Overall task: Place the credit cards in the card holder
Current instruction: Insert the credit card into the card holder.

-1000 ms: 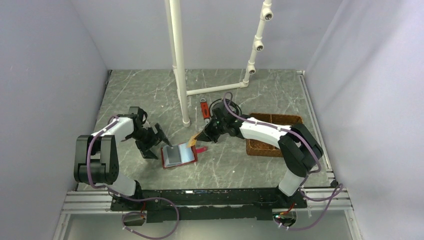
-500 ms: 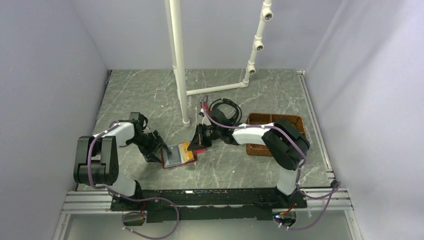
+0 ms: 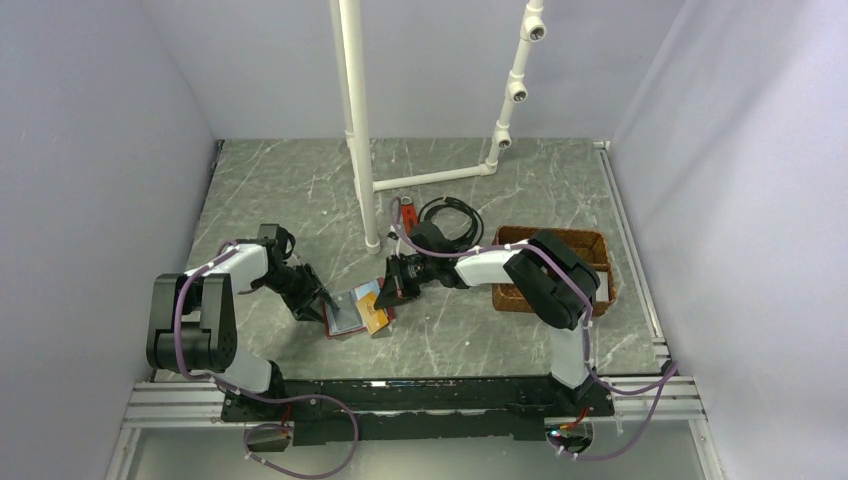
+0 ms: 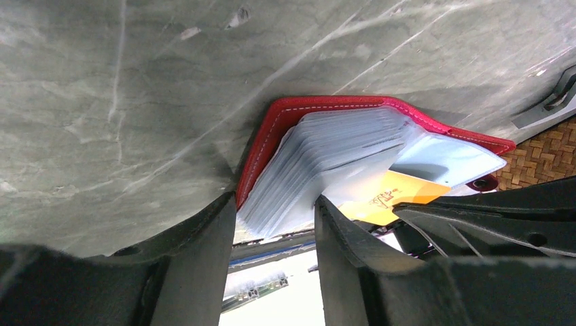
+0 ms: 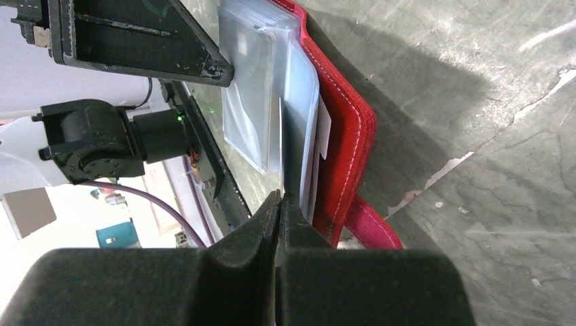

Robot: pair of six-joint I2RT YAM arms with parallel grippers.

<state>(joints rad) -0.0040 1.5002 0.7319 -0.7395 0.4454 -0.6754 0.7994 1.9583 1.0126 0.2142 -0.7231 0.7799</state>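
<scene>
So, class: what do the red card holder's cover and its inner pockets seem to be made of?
Card holder cover: probably leather or a leather look-alike, matte red with pale stitching along the edge. Inner pockets: likely thin clear plastic, glossy and see-through, stacked in layers.

One red card holder (image 3: pixel 345 320), one orange card (image 3: pixel 372 308), one woven tray (image 3: pixel 598 243).

Card holder (image 3: pixel 352 312) lying open on the worktop (image 3: pixel 300 190), left pincer (image 3: pixel 322 300) touching its left edge, right pincer (image 3: pixel 388 293) at its right, tray (image 3: pixel 600 245) sitting far right.
</scene>
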